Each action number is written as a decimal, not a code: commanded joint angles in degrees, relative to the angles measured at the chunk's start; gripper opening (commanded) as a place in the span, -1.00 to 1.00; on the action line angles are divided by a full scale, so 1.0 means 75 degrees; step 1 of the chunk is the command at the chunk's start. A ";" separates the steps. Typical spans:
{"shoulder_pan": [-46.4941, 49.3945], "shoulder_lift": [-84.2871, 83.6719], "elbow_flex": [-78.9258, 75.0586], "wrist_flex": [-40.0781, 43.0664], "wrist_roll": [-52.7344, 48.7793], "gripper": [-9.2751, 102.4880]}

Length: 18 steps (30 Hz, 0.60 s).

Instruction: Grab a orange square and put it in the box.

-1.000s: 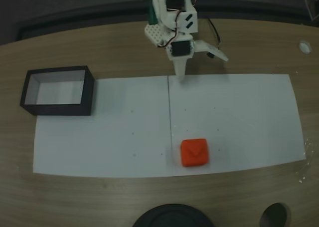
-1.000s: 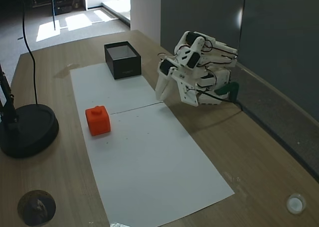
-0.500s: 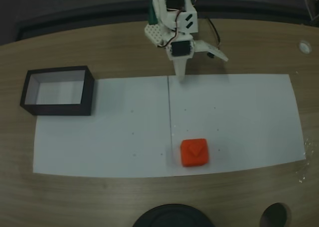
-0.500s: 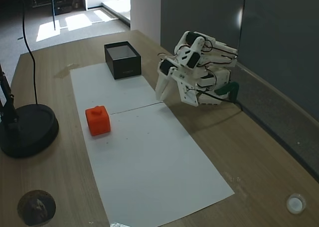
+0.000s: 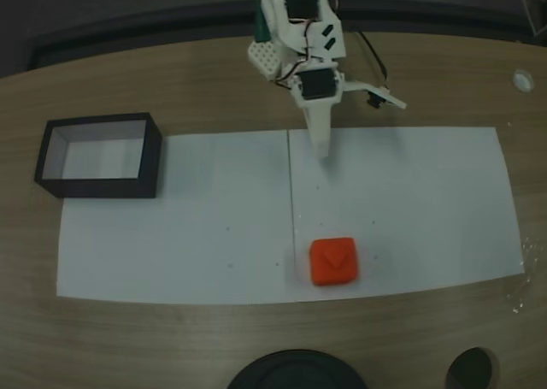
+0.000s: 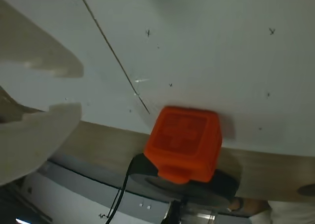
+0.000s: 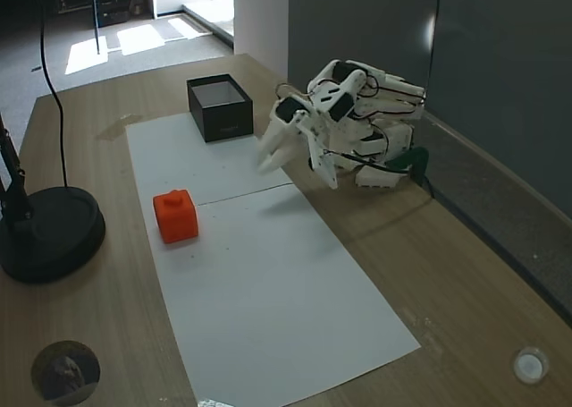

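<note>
I count one orange square (image 5: 332, 262) on my feeds, sitting on the white paper (image 5: 171, 252) near its front edge in a fixed view, just right of the seam line that splits the paper into two sheets. Its top face carries a faint V-shaped dent. Nothing touches it.

There is one box (image 5: 98, 156), black outside and white inside, standing at the far left corner of the paper in that same view, well apart from the cube. I see nothing inside it.

One arm (image 5: 295, 30) rises from the far edge of the counter (image 5: 214, 81). Its pincer (image 5: 359, 120) hangs above the paper's far edge, slightly open with nothing between the fingers: one long finger (image 5: 319, 132) points down at the paper, the other juts out to the right. In a fixed view from the side, the pincer (image 7: 299, 161) is clear of the surface and well short of the cube (image 7: 175, 216), with the box (image 7: 220, 108) behind it.

In the wrist view, the orange square (image 6: 184, 141) sits ahead at the paper's edge, and two pale blurred fingers (image 6: 37, 51) come in from the left.

One round black stand base (image 7: 49, 233) sits on the counter near the cube.
</note>
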 commanded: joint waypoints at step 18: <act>-0.0586 -0.2754 -0.2461 -0.1102 0.0961 -0.18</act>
